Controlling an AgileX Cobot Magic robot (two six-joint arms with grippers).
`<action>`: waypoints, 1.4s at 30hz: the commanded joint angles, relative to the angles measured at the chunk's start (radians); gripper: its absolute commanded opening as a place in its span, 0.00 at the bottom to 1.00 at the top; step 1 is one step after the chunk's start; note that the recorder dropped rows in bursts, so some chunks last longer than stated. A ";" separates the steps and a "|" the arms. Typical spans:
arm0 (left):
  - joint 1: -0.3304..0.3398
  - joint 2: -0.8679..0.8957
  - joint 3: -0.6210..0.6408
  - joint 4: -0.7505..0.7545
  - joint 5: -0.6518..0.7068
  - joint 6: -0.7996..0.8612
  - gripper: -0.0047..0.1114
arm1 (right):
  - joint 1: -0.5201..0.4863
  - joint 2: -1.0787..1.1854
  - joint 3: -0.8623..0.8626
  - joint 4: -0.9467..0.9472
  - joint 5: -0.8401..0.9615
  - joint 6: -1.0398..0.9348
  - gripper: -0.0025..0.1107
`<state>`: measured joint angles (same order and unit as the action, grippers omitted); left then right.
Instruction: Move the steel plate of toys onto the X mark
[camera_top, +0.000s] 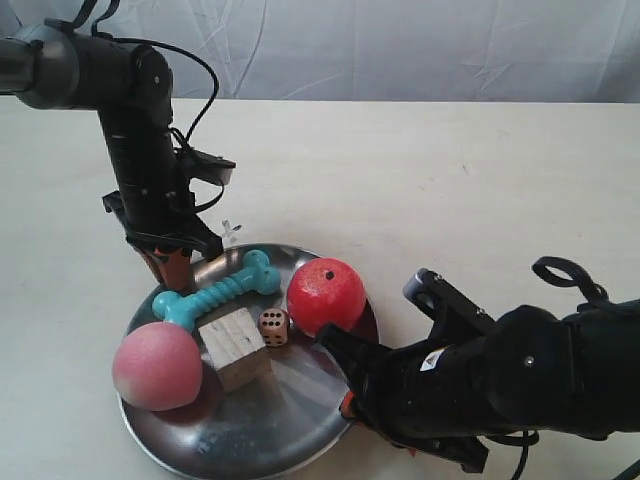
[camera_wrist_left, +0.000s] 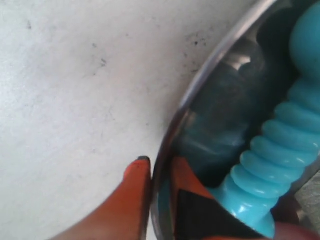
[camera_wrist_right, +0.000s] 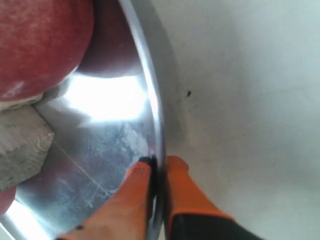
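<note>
The steel plate (camera_top: 260, 420) sits at the table's near left and holds a teal bone (camera_top: 225, 290), red ball (camera_top: 326, 294), pink ball (camera_top: 157, 366), wooden cube (camera_top: 235, 348) and tan die (camera_top: 273, 326). My left gripper (camera_top: 172, 265) is shut on the far left rim (camera_wrist_left: 200, 82), one finger inside by the bone (camera_wrist_left: 280, 150). My right gripper (camera_top: 348, 400) is shut on the near right rim (camera_wrist_right: 150, 90), close to the red ball (camera_wrist_right: 40, 45) and cube (camera_wrist_right: 20, 145). What looks like the X mark (camera_top: 229, 233) is a faint small cross just past the far rim.
The pale cream table (camera_top: 450, 180) stretches to the right and back of the plate. A crumpled white backdrop (camera_top: 400, 45) closes off the far edge. The left arm's black cable (camera_top: 205, 90) loops above the table.
</note>
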<state>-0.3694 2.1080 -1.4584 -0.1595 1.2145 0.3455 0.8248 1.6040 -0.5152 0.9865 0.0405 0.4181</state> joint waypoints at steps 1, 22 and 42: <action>-0.011 -0.019 -0.010 -0.032 0.007 -0.031 0.04 | 0.001 -0.016 -0.009 -0.024 0.012 -0.025 0.01; -0.011 -0.062 -0.010 0.020 0.007 -0.058 0.04 | 0.001 -0.016 -0.048 -0.079 -0.024 -0.025 0.01; -0.011 -0.062 -0.010 0.044 0.007 -0.056 0.04 | 0.001 0.008 -0.050 -0.062 -0.079 -0.023 0.01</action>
<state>-0.3716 2.0651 -1.4584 -0.0614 1.2083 0.3077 0.8248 1.6103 -0.5504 0.9299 -0.0172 0.4081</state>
